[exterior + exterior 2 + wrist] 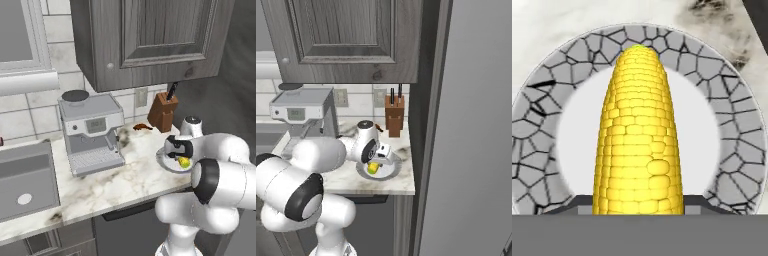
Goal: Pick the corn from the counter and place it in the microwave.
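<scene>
Marbled white-grey counter [125, 175] with brown stains runs under a dark grey wall cabinet [150, 40], and near its right end sits a round plate [542, 125] whose rim is patterned like cracked grey stone around a plain white centre. On that plate lies the corn [639, 140], a short bright yellow cob of tight bumpy kernel rows tapering to a faint greenish tip at 12 o'clock in the hand view, its thick end at 6 o'clock. The gripper [184, 159] is down over the plate with its jaws closed against the cob's sides; whether the cob rests on the plate or is just clear of it I cannot tell. From the left base view the corn [184, 162] is a small yellow patch under the hand, with an espresso machine [92, 132] at 9 o'clock of it, a wooden knife block [163, 111] at 12 o'clock and a grey sink [25, 180] farther left. From the right base view the gripper [377, 161], corn [373, 168] and plate [391, 172] lie close to the counter's right edge, beside a tall grey panel [476, 125].
</scene>
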You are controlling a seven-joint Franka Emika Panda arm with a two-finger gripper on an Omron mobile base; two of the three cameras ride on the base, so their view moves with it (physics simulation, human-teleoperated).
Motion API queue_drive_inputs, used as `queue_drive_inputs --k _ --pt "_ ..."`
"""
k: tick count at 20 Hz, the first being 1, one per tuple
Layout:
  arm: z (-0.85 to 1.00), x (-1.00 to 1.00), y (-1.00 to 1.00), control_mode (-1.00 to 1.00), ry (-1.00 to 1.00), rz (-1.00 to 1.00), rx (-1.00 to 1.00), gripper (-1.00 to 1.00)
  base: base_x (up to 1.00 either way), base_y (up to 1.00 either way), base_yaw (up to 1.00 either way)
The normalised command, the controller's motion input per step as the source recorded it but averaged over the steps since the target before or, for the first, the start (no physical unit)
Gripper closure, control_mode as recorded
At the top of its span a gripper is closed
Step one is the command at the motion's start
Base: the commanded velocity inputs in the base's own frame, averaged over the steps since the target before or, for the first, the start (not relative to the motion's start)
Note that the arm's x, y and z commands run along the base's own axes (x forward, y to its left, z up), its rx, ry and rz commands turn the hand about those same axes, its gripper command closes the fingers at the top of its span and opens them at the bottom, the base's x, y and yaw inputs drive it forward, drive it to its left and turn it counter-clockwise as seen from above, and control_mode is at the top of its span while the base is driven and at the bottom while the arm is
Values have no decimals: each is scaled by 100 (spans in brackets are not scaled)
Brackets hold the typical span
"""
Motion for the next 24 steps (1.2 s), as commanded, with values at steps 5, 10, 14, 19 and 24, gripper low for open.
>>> queue_drive_inputs --k 5,10,14,19,24 --pt "100 -90 56 -100 -22 0 -2 100 0 0 0" --pt "100 -99 16 -100 0 0 -1 100 0 0 0" --pt "100 -98 21 -100 0 0 -2 100 0 0 0" --pt "100 -61 17 -100 3 0 0 100 0 0 0" --pt "82 -42 13 -100 6 8 1 100 0 0 0"
